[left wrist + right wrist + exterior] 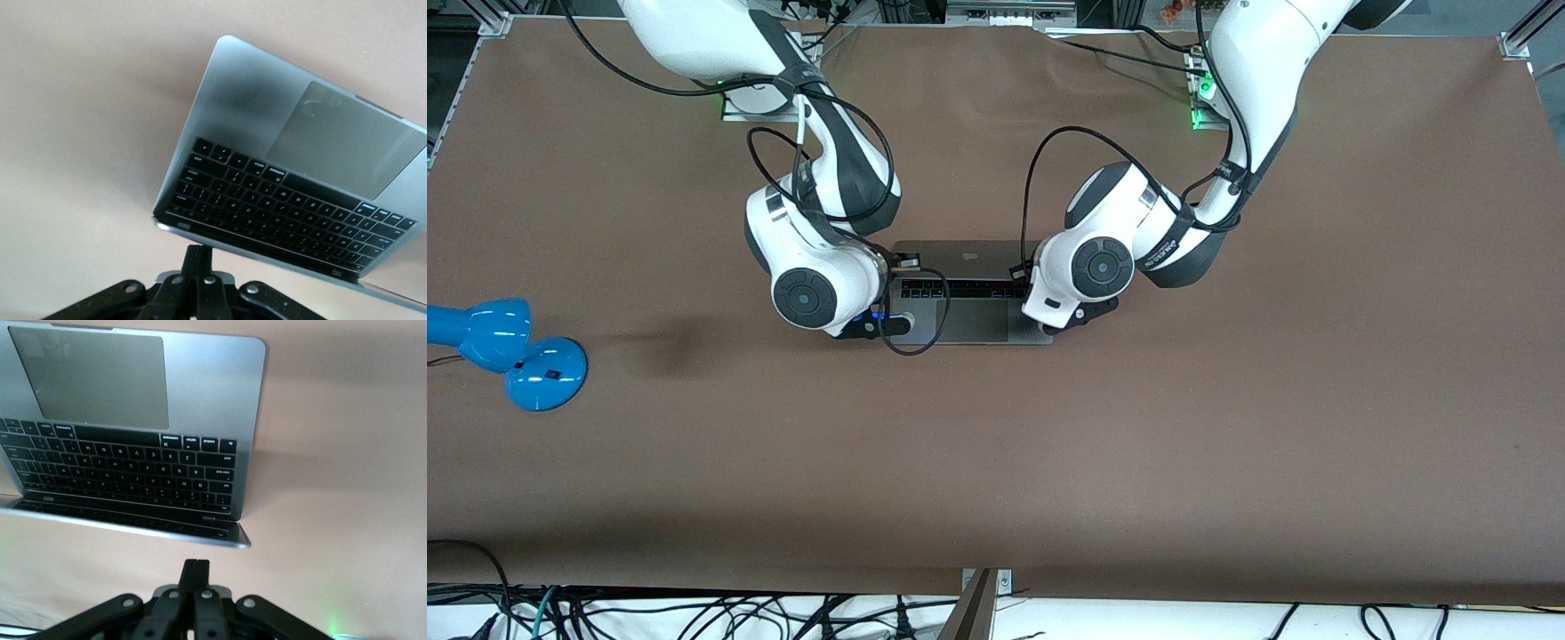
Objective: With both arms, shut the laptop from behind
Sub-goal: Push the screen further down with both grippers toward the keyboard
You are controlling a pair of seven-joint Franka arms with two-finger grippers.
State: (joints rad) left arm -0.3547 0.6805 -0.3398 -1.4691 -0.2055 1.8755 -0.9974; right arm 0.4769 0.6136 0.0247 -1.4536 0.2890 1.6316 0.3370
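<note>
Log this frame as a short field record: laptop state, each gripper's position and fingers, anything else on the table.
laptop: partly open, lid tilted over the keyboard, logo side up
left gripper: fingers shut, at the lid's top edge, toward the left arm's end
right gripper: fingers shut, at the lid's top edge, toward the right arm's end
other: blue lamp near the right arm's table end

both arms bend low toward each other, the left gripper (197, 263) and right gripper (195, 577) each with fingers pressed together.
</note>
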